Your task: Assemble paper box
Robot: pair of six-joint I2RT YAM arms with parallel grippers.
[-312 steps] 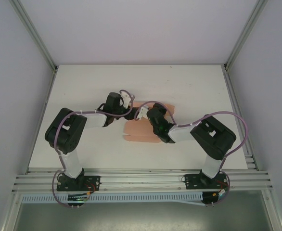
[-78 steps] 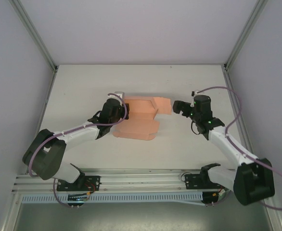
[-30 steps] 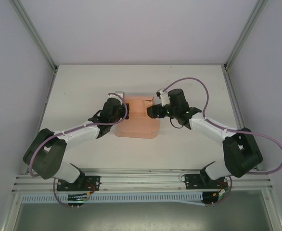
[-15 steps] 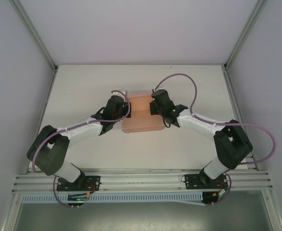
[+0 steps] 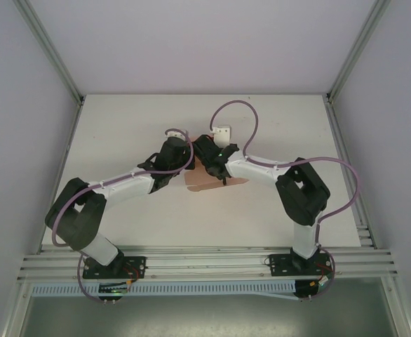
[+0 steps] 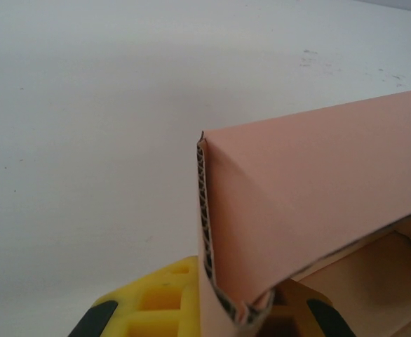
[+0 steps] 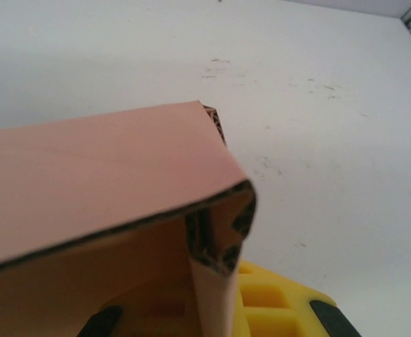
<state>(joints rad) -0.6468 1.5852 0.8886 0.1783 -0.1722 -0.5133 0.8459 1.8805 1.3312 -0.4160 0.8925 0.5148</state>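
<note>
The salmon-pink paper box (image 5: 214, 182) lies mid-table, open between the two wrists. My left gripper (image 5: 182, 167) sits at its left end and my right gripper (image 5: 208, 166) presses close from the right. In the left wrist view a folded corrugated flap of the box (image 6: 311, 189) stands up, its doubled edge pinched by the left gripper (image 6: 237, 316) between yellow fingers (image 6: 156, 309). In the right wrist view a flap of the box (image 7: 100, 168) arches over, and its upright wall sits in the right gripper (image 7: 216, 309) against a yellow finger (image 7: 283, 309).
White tabletop (image 5: 121, 126) spreads around the box, with faint scuff marks (image 7: 219, 67) beyond it. Aluminium frame rails (image 5: 205, 261) run along the near edge, and grey walls close in both sides. The arms' purple cables (image 5: 237, 105) loop above the wrists.
The right arm has swung left over the box, taking the right flap with it. The box now looks more hidden. The left gripper has stayed at the box's left end.
</note>
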